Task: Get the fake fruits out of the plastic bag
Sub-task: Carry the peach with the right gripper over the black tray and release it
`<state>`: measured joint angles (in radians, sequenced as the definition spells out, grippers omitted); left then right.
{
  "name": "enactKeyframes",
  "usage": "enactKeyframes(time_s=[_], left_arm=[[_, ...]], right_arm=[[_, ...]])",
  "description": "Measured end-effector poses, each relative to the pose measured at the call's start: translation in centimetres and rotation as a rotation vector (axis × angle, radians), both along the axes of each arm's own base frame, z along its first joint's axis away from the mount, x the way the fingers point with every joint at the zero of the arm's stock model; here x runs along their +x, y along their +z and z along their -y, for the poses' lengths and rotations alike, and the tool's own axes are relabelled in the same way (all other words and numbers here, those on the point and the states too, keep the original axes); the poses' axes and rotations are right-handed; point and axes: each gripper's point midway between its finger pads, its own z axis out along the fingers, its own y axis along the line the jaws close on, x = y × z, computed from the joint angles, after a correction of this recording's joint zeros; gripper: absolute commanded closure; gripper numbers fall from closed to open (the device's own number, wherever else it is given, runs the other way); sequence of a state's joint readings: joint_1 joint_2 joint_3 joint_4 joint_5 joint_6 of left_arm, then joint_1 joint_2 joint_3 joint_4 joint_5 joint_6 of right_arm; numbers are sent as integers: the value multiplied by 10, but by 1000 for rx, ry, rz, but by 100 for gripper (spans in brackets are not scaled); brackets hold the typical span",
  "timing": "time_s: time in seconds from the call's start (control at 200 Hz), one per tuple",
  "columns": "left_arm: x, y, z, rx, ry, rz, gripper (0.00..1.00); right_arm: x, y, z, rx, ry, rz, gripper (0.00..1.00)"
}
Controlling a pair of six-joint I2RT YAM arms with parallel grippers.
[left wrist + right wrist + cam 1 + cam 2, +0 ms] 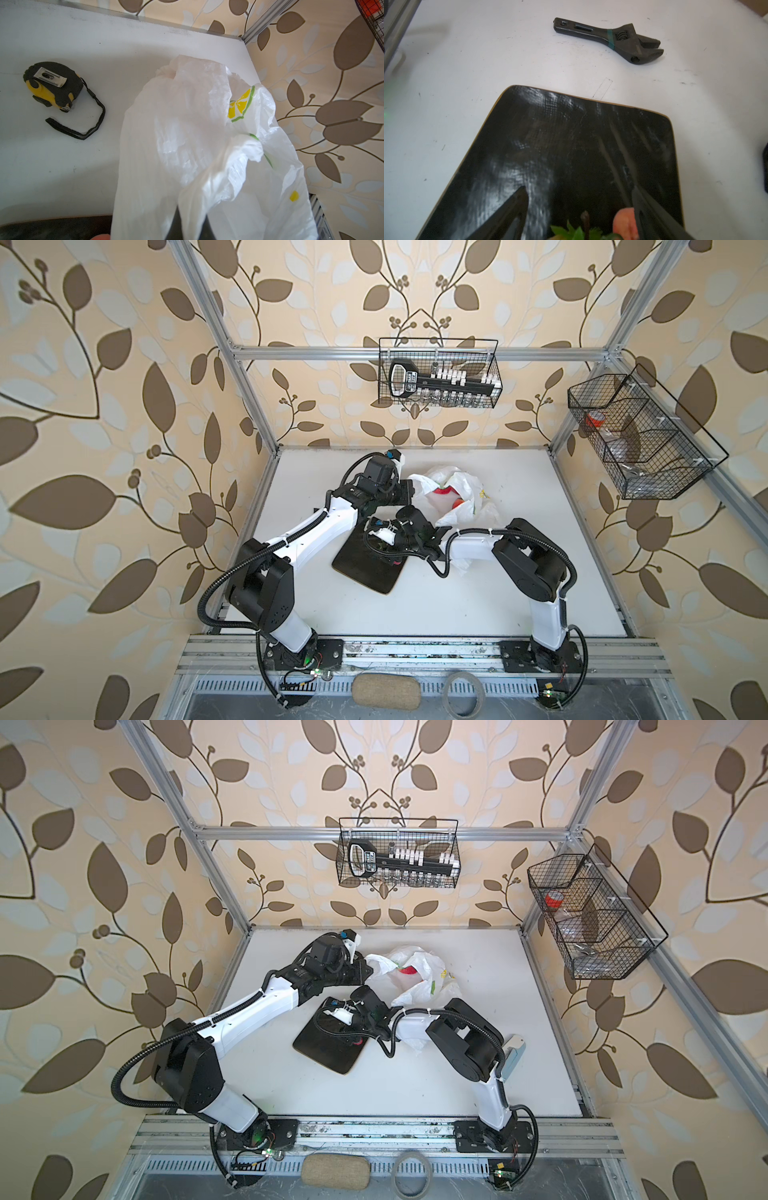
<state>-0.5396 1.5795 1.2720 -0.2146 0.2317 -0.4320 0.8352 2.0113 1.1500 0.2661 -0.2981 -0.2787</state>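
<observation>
Right claw wide, fruit on the black board. Left claw pinches the plastic bag; red fruits inside.

One plastic bag, two fake fruits showing inside, two more over one black board beside it; one wrench, one tape measure.
</observation>
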Motion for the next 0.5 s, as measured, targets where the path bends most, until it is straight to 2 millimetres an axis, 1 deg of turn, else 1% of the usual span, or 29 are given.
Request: enactKeyframes(time_s=[0.02,0.065,0.14,0.2,0.325,0.5], left_arm=[[0,0,0,0,0,0,100],[0,0,0,0,0,1,100],[0,0,0,0,0,1,100],[0,0,0,0,0,1,100],[0,0,0,1,-1,2,100],[0,1,0,2,-1,4,100]], right_arm=[[0,1,0,2,-4,-4,11],[0,2,0,4,-5,-4,7],[0,6,1,11,-13,-10,5],[-2,13,2,22,-19,-9,4],[-10,39,10,65,-22,11,3],[-26,79,24,140,-20,44,4]])
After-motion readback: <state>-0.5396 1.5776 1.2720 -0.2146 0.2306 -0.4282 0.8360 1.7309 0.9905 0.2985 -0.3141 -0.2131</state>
